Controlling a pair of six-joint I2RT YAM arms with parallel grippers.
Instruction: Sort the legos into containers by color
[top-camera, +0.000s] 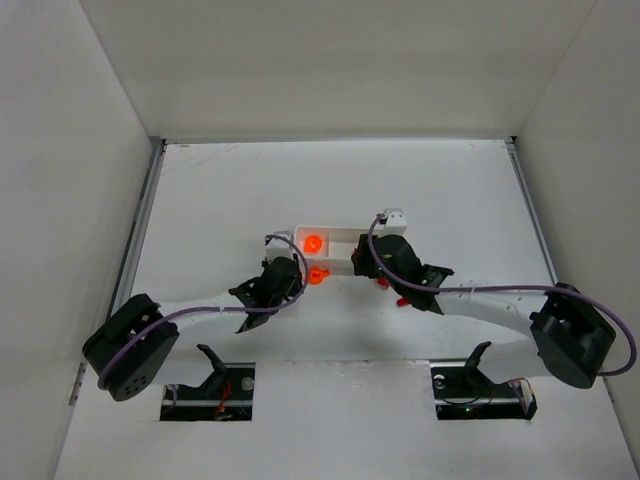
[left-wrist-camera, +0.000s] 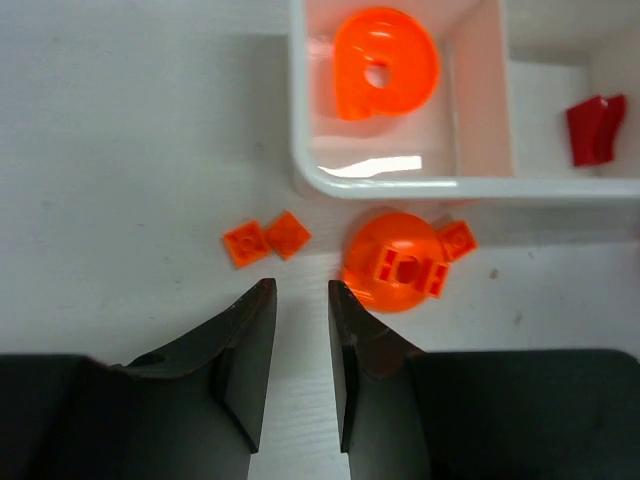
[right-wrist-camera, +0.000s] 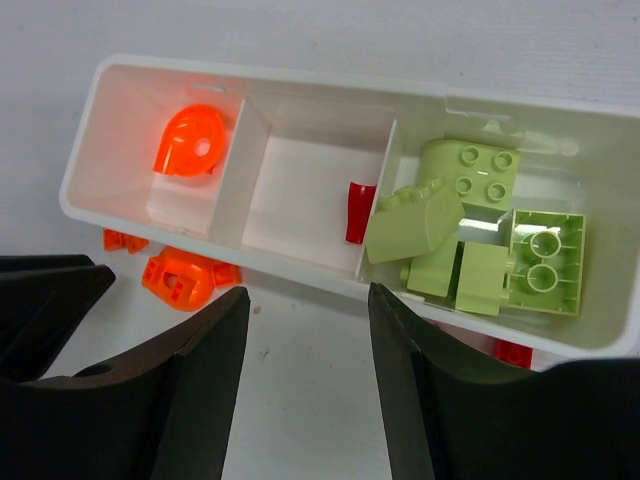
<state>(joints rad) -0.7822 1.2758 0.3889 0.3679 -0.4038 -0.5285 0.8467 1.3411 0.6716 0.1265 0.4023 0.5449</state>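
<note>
The left gripper (left-wrist-camera: 300, 290) is noted narrowed and empty just short of the orange bricks (left-wrist-camera: 395, 262) lying on the table (left-wrist-camera: 120, 150) just beside the tray (left-wrist-camera: 400, 186), evidently lined up for a small pick, while the right gripper (right-wrist-camera: 308, 295) is held half-wide and empty by the tray's end, where the green bricks (right-wrist-camera: 470, 230) are sorted.

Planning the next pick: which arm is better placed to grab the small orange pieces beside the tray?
Left. The left end effector, open and empty, points at the small orange squares just ahead, the orange compartment just beyond them. The right end effector hangs by the green compartment, farther off.
</note>
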